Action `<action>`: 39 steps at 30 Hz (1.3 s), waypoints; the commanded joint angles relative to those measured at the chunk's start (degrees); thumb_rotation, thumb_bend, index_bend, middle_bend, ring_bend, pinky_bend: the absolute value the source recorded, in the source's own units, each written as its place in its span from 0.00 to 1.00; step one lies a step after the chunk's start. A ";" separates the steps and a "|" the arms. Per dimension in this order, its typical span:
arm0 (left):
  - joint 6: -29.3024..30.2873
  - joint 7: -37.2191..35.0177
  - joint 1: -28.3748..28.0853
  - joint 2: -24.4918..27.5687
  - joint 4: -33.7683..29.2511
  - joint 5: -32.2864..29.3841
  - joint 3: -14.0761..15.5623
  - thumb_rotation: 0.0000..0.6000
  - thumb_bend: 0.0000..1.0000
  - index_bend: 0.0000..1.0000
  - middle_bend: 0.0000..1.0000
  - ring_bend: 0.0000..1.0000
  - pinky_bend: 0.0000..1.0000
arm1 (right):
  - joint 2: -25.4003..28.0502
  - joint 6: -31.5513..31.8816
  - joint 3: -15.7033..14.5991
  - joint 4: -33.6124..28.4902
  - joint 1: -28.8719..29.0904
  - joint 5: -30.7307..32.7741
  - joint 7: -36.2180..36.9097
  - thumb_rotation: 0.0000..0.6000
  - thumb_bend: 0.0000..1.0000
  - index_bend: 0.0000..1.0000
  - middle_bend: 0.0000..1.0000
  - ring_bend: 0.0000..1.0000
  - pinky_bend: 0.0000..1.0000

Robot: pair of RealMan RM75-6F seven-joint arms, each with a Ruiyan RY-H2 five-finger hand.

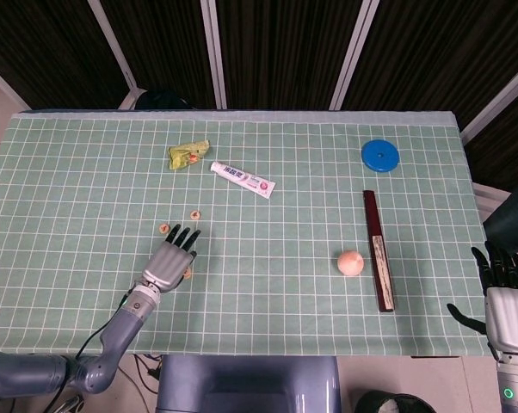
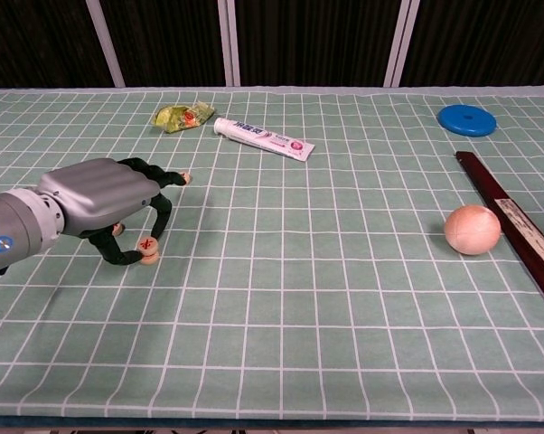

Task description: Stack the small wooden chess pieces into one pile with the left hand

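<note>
Wooden discs (image 2: 148,250) (light, stiff, probably slippery) suit an edge grip; left hand (image 2: 105,194) pinches one, another (image 1: 194,214) at twelve o'clock.

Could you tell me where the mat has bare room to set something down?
The middle is bare, between the white toothpaste tube, the left robot hand and the peach ball; so is the near edge. It is crowded around the small wooden chess pieces.

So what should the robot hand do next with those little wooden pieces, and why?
Probably let go and lift. The left robot hand pinches a chess piece that seems to sit on another already. Two more pieces lie apart on the mat, so it could fetch one next.
</note>
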 commanded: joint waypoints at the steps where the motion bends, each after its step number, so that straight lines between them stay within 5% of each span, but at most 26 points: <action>1: -0.04 0.34 0.03 -0.20 0.20 -0.18 -0.01 1.00 0.31 0.52 0.00 0.00 0.00 | -0.01 0.01 0.01 0.03 0.00 0.02 0.02 1.00 0.23 0.09 0.01 0.00 0.00; 39: 1.12 3.67 0.58 -0.68 -0.60 0.77 -0.03 1.00 0.31 0.49 0.00 0.00 0.00 | -0.14 0.05 0.07 -0.04 0.01 0.16 -0.31 1.00 0.23 0.09 0.01 0.00 0.00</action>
